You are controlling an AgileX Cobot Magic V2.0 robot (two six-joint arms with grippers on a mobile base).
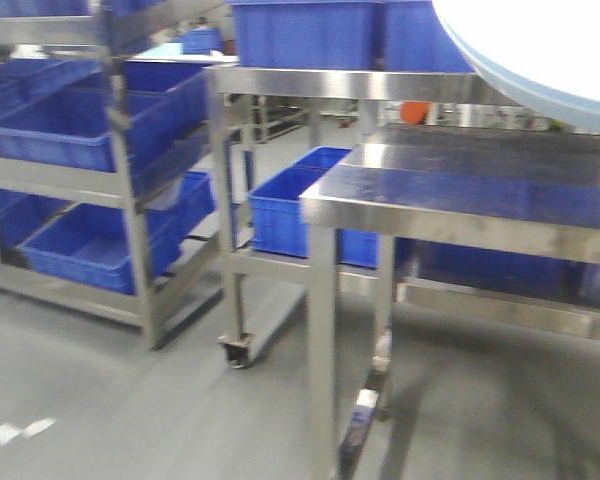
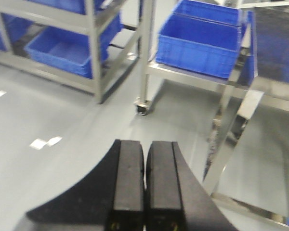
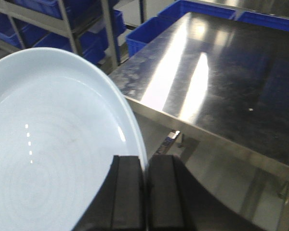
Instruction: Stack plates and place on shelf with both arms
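Note:
A pale bluish-white plate [image 3: 53, 144] with faint rings fills the left of the right wrist view, held in the air beside the steel table. My right gripper [image 3: 145, 161] is shut on its rim, one finger over the inside and one outside the edge. The same plate [image 1: 540, 50] shows at the top right of the front view, above the table. My left gripper [image 2: 144, 144] is shut with nothing between its fingers and hangs over the grey floor, away from the plate.
A steel table [image 1: 460, 200] with a bare shiny top stands front right. Behind it is a wheeled steel cart [image 1: 235, 250] carrying blue crates [image 1: 280, 210]. A steel rack [image 1: 130, 200] of blue bins stands at the left. White tape marks [image 2: 45, 142] lie on the floor.

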